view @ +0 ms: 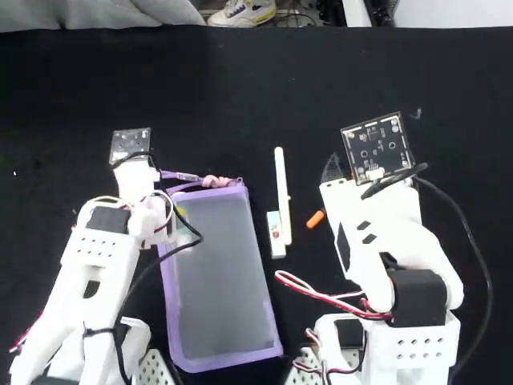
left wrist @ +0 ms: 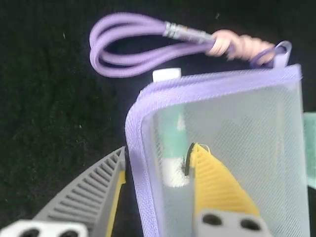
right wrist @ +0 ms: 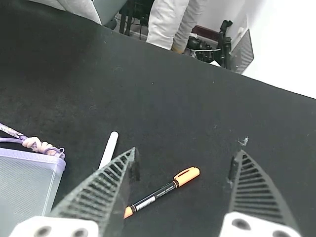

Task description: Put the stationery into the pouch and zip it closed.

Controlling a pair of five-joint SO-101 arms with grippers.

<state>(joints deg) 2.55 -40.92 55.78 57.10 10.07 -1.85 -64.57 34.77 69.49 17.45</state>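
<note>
A purple mesh pouch (view: pixel 216 273) lies flat on the black table, its strap (left wrist: pixel 128 49) and pink charm (left wrist: pixel 232 44) at the far end. My left gripper (left wrist: pixel 158 153) straddles the pouch's far left side edge (left wrist: pixel 136 163), grey finger outside and yellow finger (left wrist: pixel 212 182) on the mesh, open around it. A white and green stick (left wrist: pixel 173 148) shows through the mesh, its white tip (left wrist: pixel 165 75) poking out. Right of the pouch lie a white pen (view: pixel 280 188), a small eraser (view: pixel 275 231) and an orange marker (right wrist: pixel 163 190). My right gripper (right wrist: pixel 185 154) hangs open above the marker.
The black cloth (view: pixel 240 88) runs to the far edge, where chair legs, shoes and a person's trousers (right wrist: pixel 168 22) stand behind the table. Both arm bases (view: pixel 393 337) take up the near edge. Bare cloth stretches beyond the stationery.
</note>
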